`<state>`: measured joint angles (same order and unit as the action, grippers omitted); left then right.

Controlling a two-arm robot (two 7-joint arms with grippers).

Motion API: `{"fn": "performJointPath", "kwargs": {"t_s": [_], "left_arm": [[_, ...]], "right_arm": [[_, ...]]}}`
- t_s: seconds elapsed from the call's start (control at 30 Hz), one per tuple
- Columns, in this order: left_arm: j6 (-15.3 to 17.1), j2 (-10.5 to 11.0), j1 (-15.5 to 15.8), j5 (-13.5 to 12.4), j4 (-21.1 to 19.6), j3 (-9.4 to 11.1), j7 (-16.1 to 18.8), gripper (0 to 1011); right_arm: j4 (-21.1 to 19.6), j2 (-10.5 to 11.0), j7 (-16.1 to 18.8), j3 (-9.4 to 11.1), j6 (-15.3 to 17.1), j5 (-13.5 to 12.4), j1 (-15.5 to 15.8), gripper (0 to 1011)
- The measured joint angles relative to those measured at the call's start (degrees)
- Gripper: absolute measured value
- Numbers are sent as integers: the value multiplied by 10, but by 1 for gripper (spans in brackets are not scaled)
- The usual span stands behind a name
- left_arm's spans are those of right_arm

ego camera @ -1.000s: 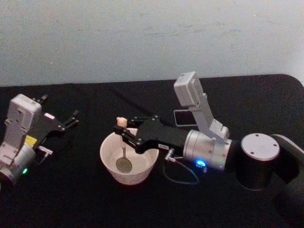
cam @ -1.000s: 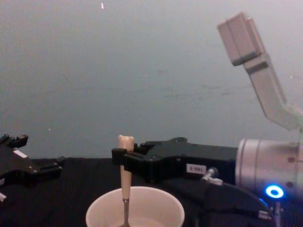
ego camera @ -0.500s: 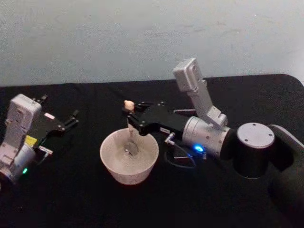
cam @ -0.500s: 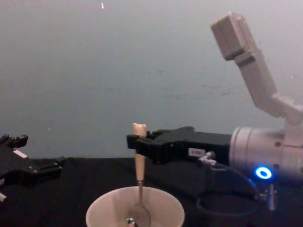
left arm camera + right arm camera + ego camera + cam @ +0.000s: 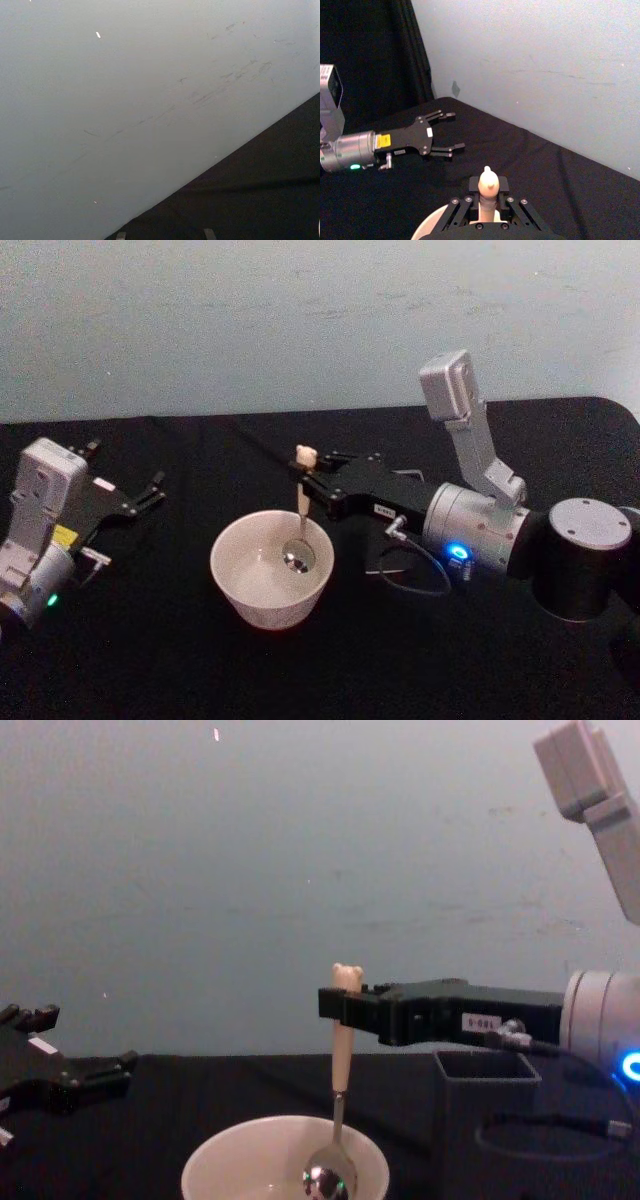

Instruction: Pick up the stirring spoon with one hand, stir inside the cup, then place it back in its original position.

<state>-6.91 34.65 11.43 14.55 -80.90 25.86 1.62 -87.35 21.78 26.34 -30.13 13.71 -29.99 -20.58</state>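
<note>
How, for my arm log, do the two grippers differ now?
The right gripper is shut on the stirring spoon, its bowl inside the cup; the left gripper is open and empty. The right gripper reaches over the cup; the left gripper sits off to its left. Both are black with silver wrists.

Pale grey-blue wall (image 5: pixel 300 320) runs right across the back, plain and matte, marked with faint scuffs and streaks (image 5: pixel 210 95) and one small white fleck (image 5: pixel 216 733) high up. In front of it the table (image 5: pixel 180 670) is black all over, its far edge meeting the wall, its far right corner rounded. Beyond the table's left edge, a dark curtain (image 5: pixel 365 55) hangs in folds. The light is soft and even.
</note>
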Motion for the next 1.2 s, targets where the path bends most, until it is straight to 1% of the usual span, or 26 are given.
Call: {"fn": "performJointPath", "kwargs": {"t_s": [0.2,0.27,0.3,0.33,0.47,0.5,0.53,0.63,0.83,0.97,1.07,1.2], "left_arm": [[0,0,0,0,0,0,0,1002],[0,0,0,0,0,0,0,1001],[0,0,0,0,0,0,0,1001],[0,0,0,0,0,0,0,1001],[0,0,0,0,0,0,0,1001],[0,0,0,0,0,0,0,1001],[0,0,0,0,0,0,0,1001],[0,0,0,0,0,0,0,1001],[0,0,0,0,0,0,0,1001],[0,0,0,0,0,0,0,1001],[0,0,0,0,0,0,0,1002],[0,0,0,0,0,0,0,1002]], "right_arm": [[-7,0,-11,10,19,-25,-1,211],[-13,0,-20,19,35,-43,-4,211],[-13,0,-20,19,35,-43,-4,211],[-16,0,-25,24,44,-54,-6,211],[-26,1,-39,38,62,-78,-8,211],[-31,1,-45,45,70,-88,-8,211],[-31,1,-45,45,70,-88,-8,211],[-45,4,-59,64,85,-115,-8,211],[-61,14,-75,89,93,-146,-5,211],[-66,21,-79,99,93,-158,-3,211],[-73,34,-80,112,90,-172,3,211],[-79,49,-79,123,80,-179,11,211]]}}
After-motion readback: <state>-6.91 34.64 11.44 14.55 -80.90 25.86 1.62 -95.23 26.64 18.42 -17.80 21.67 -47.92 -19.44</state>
